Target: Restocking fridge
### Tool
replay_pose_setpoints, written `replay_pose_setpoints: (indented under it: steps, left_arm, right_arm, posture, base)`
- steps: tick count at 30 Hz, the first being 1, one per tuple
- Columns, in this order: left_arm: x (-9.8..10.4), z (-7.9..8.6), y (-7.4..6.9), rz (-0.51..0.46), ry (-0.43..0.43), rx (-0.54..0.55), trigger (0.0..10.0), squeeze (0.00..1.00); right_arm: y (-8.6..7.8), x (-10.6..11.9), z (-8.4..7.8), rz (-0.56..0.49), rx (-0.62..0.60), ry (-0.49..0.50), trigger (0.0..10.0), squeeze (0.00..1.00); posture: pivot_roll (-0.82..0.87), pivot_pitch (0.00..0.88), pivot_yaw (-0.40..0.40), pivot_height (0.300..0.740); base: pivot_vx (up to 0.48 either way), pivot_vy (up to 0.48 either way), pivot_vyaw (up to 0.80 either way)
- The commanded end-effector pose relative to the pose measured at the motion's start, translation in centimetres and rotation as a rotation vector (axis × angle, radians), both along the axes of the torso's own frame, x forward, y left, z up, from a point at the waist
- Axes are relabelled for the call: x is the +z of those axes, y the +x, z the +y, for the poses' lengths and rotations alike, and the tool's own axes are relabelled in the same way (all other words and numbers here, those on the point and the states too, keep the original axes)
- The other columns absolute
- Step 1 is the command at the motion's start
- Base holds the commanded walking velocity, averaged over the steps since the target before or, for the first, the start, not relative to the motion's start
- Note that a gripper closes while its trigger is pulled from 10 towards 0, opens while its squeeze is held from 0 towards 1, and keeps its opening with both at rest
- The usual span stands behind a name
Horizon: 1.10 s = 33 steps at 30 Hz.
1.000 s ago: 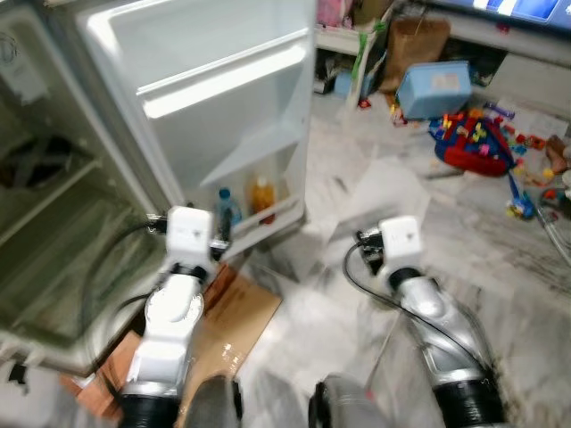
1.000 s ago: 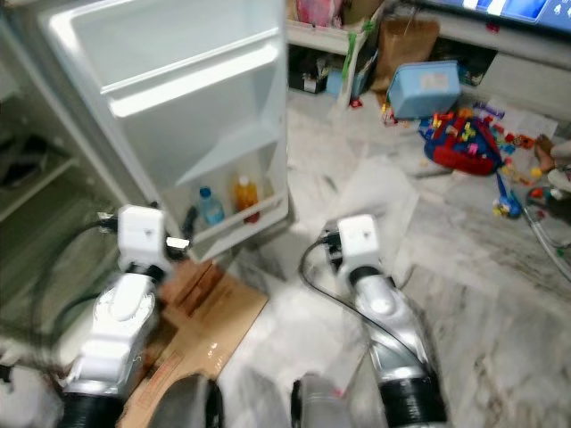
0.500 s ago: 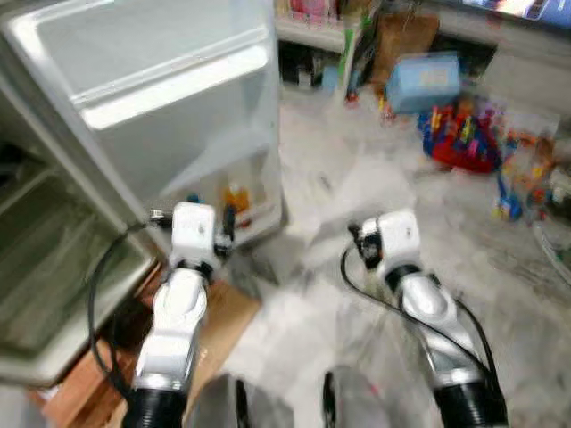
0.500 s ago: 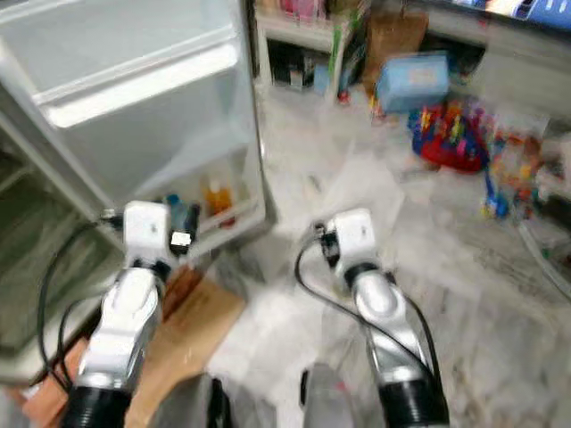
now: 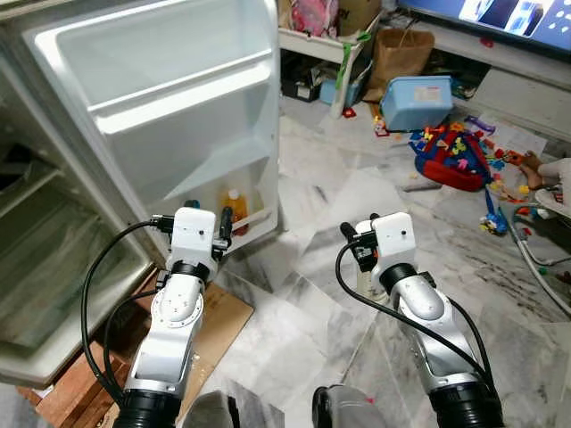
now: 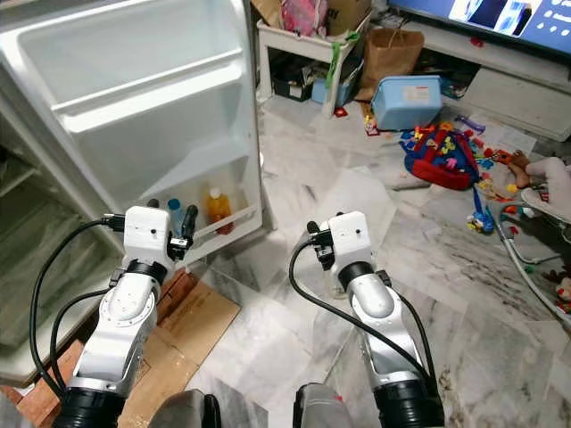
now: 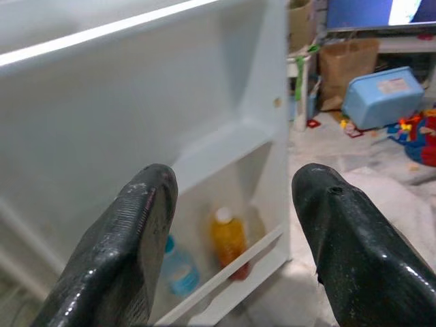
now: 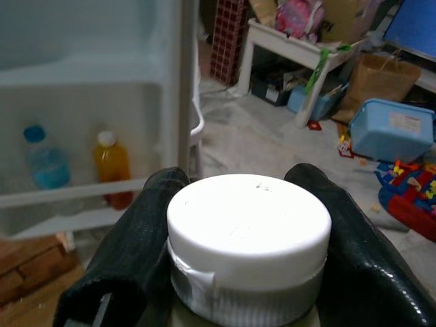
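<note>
The fridge door (image 5: 178, 107) stands wide open. Its bottom shelf holds an orange juice bottle (image 5: 235, 207) and a blue-capped water bottle (image 6: 176, 214), both upright. My left gripper (image 7: 231, 191) is open with nothing between its fingers. It points at that shelf from a short way off, level with the two bottles. My right gripper (image 8: 238, 180) is shut on a bottle with a white screw cap (image 8: 248, 225). It is held over the marble floor to the right of the door, with the door shelf beyond it.
The fridge body (image 5: 53, 259) is at my left with pale shelves inside. Flattened cardboard (image 5: 214, 321) lies on the floor under my left arm. A blue bin (image 5: 415, 100), scattered toys (image 5: 459, 152), a paper bag (image 5: 397, 53) and a white low table (image 5: 326, 40) crowd the far right.
The whole picture has shifted and sharpened as the camera moved. Both arms keep the same pose before me, and the right gripper still holds the bottle.
</note>
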State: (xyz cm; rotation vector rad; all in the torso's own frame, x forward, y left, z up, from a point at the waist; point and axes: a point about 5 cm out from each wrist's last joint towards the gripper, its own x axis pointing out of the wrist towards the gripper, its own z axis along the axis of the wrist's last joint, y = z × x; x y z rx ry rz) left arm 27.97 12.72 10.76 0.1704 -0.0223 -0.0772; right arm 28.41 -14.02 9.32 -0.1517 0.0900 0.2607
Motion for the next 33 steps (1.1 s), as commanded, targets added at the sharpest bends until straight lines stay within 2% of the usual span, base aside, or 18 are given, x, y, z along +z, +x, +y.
replay_pose_setpoints:
  steps: [1,12,13,15,17,18,21,22,29,33]
  left_arm:
    - [0.1,-0.4,0.1,-0.006,-0.002,-0.007,10.0,0.0]
    - [0.0,-0.5,0.2,0.001,0.015,0.017,10.0,0.0]
    - [-0.1,-0.3,0.2,0.002,0.033,0.034,10.0,0.0]
    - [-0.6,1.1,0.5,0.014,0.091,0.163,10.0,0.0]
    - [-0.6,1.3,0.5,0.012,0.098,0.174,10.0,0.0]
    - [-0.7,2.1,0.6,0.019,0.091,0.225,10.0,0.0]
    - [-0.6,3.0,0.6,0.011,0.099,0.302,10.0,0.0]
    - [-0.5,3.1,0.6,-0.007,0.071,0.286,10.0,0.0]
    - [-1.1,3.4,0.3,0.027,0.052,0.295,10.0,0.0]
    - [-1.3,3.2,0.0,0.03,0.058,0.273,10.0,0.0]
  right_arm:
    - [0.1,1.0,-0.2,-0.05,0.004,0.006,10.0,0.0]
    - [0.0,1.2,0.1,-0.061,0.037,0.028,10.0,0.0]
    - [0.0,1.3,0.1,-0.063,0.039,0.029,10.0,0.0]
    - [-0.1,1.3,0.3,-0.069,0.049,0.029,10.0,0.0]
    - [-0.1,1.3,0.4,-0.068,0.051,0.031,10.0,0.0]
    - [-0.1,1.4,0.7,-0.074,0.071,0.04,10.0,0.0]
    - [-0.2,1.5,1.0,-0.079,0.093,0.04,10.0,0.0]
    - [-0.2,1.6,1.3,-0.086,0.109,0.066,10.0,0.0]
    - [-0.3,2.1,1.9,-0.114,0.147,0.083,10.0,0.0]
    - [-0.3,2.1,2.0,-0.119,0.144,0.086,10.0,0.0]
  posture:
    - [-0.02,0.131,-0.006,0.74]
    - [-0.02,0.131,-0.007,0.74]
    - [-0.02,0.131,-0.007,0.74]
    - [-0.02,0.131,-0.007,0.74]
    - [-0.02,0.131,-0.007,0.74]
    - [-0.02,0.137,-0.008,0.74]
    - [-0.01,0.145,-0.013,0.74]
    - [-0.01,0.145,-0.013,0.73]
    - [-0.01,0.147,-0.007,0.685]
    - [-0.01,0.148,0.003,0.675]
  base:
    - [0.274,-0.39,0.0]
    - [0.25,-0.354,0.0]
    - [0.0,0.0,0.0]
    - [0.0,0.0,0.0]
    - [0.0,0.0,0.0]
    - [0.0,0.0,0.0]
    - [0.0,0.0,0.0]
    - [0.0,0.0,0.0]
    - [0.0,0.0,0.0]
    - [0.0,0.0,0.0]
